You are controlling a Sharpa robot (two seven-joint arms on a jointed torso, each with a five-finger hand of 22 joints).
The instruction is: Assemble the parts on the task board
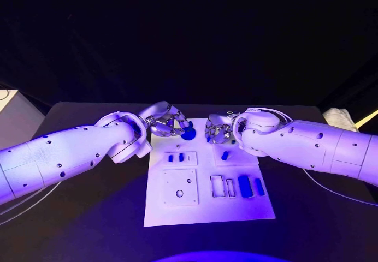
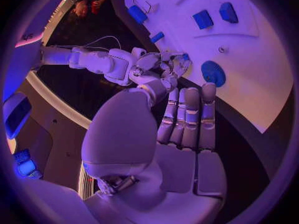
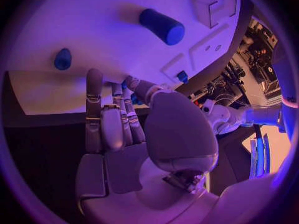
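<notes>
My task board (image 1: 206,210) is white, its parts (image 1: 245,186) blue, on my black worktop (image 1: 78,229); my arms white.

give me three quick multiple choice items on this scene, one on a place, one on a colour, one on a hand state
1. Where does the round disc lie?
A. far end of the task board, between the hands
B. near end of the board
C. off the board

2. What colour are the small parts?
A. red
B. blue
C. yellow

3. What does the left hand hold?
A. the disc
B. a cable
C. nothing

Answers: 1 A, the head view shows it between the hands; 2 B, all show blue; 3 C, the left wrist view shows straight fingers with nothing in them.
</notes>
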